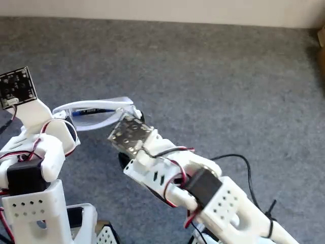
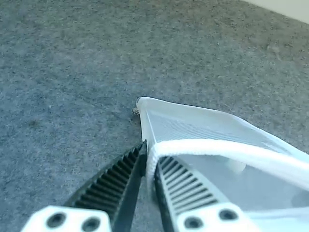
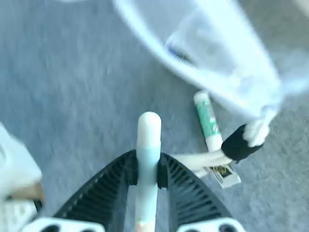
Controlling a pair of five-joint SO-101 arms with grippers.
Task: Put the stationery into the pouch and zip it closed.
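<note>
on the grey carpet [image 1: 213, 66], your left gripper [image 2: 147, 157] pinches the rim of the open pouch [image 2: 217, 128]. your right gripper [image 3: 147, 164] clamps a white pen [image 3: 148, 128] near the pouch mouth. a green-and-white stick [image 3: 207, 121] lies just beside the pouch.

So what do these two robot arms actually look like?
Both the left arm and right arm are white plastic shells, dotted with small holes, around black motor blocks. Thin red, black and white wires run along them, and a black cable loops off the right one. A dark circuit board sits atop the left. The fingers are black and ridged like saw teeth.
</note>
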